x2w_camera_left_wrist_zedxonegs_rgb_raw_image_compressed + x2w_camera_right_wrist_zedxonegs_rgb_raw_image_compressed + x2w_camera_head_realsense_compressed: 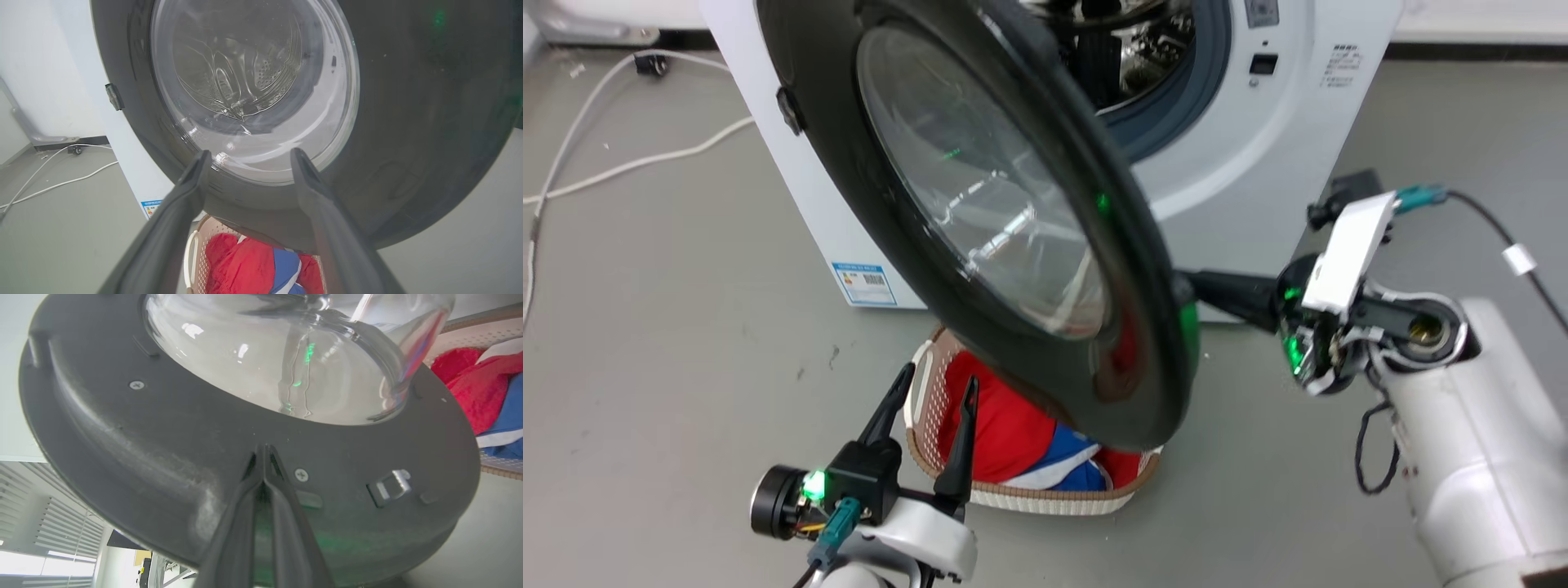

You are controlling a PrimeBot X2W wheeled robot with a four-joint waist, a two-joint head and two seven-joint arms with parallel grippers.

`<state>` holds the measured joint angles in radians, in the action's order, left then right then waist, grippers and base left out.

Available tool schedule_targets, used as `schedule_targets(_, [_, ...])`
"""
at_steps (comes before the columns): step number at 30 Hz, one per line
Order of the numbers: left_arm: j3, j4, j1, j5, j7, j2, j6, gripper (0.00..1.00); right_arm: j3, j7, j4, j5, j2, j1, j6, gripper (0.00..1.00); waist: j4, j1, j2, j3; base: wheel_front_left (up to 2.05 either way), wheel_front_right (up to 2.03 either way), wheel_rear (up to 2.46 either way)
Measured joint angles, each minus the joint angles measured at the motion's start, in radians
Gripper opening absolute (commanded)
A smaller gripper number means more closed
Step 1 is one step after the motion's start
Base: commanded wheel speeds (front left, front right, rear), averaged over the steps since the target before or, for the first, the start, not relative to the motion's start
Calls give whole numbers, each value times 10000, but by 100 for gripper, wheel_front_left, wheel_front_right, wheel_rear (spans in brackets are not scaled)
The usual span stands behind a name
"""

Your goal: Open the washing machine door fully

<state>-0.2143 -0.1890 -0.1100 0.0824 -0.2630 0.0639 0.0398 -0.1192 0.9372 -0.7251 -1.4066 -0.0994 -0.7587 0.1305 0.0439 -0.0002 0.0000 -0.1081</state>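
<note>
Right gripper (265, 451), fingers pinched together on nothing, has its tips against the inner face of the door (980, 180), which stands out from the washer (1217, 163). Left gripper (938, 376) hangs spread open facing the door's outer side, near a laundry basket (1029, 494).

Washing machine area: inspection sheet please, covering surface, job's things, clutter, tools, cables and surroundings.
Surface: grey floor, a few scuff marks.
Job's things: washing machine door partly open, not yet fully; the white washing machine shows its steel drum past the door.
Clutter: basket of red and blue clothes on the floor below the door's lower edge.
Tools: left tool open, holding nothing, near the basket; right tool shut, tips at the door's inner face.
Cables: white cables on the floor at left; black cable beside the right arm.
Surroundings: white wall; window blinds.
</note>
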Motion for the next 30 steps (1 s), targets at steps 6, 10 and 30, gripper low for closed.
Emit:
schedule_targets(6, [6, -96, 281, 19, 0, 15, 42, 100, -313, 144, 755, 23, 291, 1024, 0, 0, 100, 0, 0, 501, 0, 0, 0])
schedule_targets(10, [0, -134, 343, 33, 0, 12, 59, 100, -662, 42, 1183, 23, 389, 1586, 0, 0, 200, 0, 0, 679, 0, 0, 0])
schedule_targets(30, [115, -366, 535, 128, 0, 15, 182, 100, -3350, -3505, 2374, -1678, 472, 2754, 0, 0, 94, 1, 0, 1169, 0, 0, 0])
